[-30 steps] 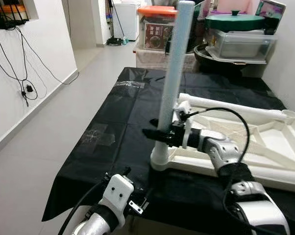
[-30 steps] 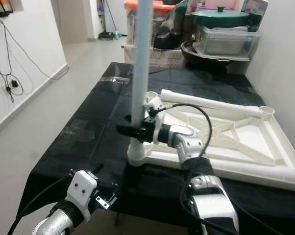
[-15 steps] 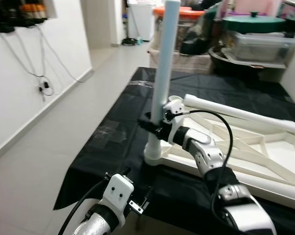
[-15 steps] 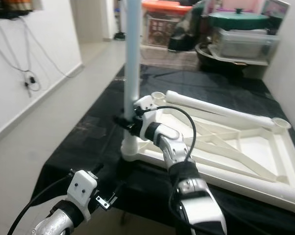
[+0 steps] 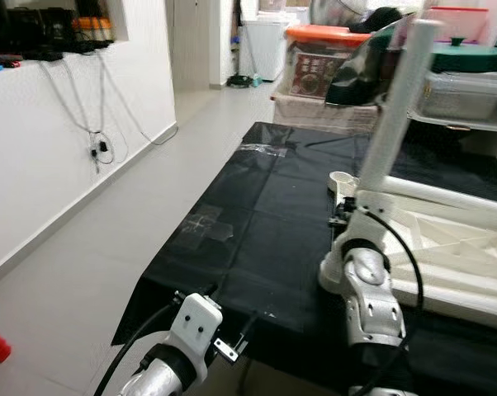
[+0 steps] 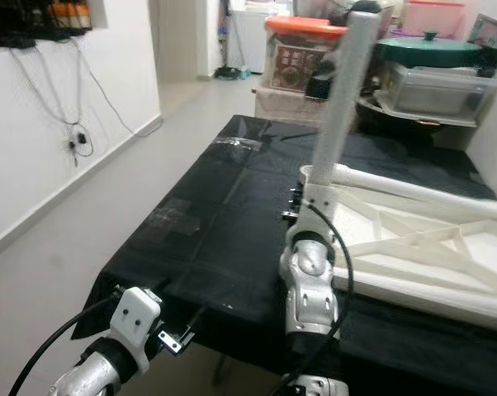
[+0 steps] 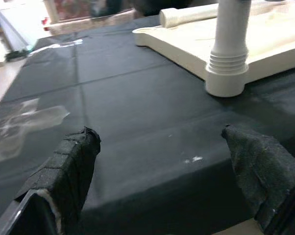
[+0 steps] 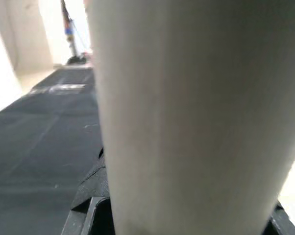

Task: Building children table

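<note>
- Since the earlier frames the camera has swung toward the robot's left, so the white table leg (image 5: pixel 395 115) now sits far to the right of the head views and leans off upright there; more floor and wall show.
- Right tool (image 5: pixel 341 216) is at the lower part of that leg, just above the corner socket; in the right wrist view the leg (image 8: pixel 196 112) sits between the black fingers (image 8: pixel 88 196), which are closed around it.
- Leg stands in the near corner of the upturned white tabletop (image 6: pixel 414 247), which lies on the black-covered surface (image 5: pixel 257 223).
- A second leg (image 6: pixel 397 183) lies along the tabletop's far edge.
- Left tool (image 7: pixel 162 181) hangs just off the near edge of the surface, its padded fingers (image 7: pixel 69 166) spread wide with nothing between them.
- Storage boxes (image 5: pixel 323 58) stand beyond the surface.
</note>
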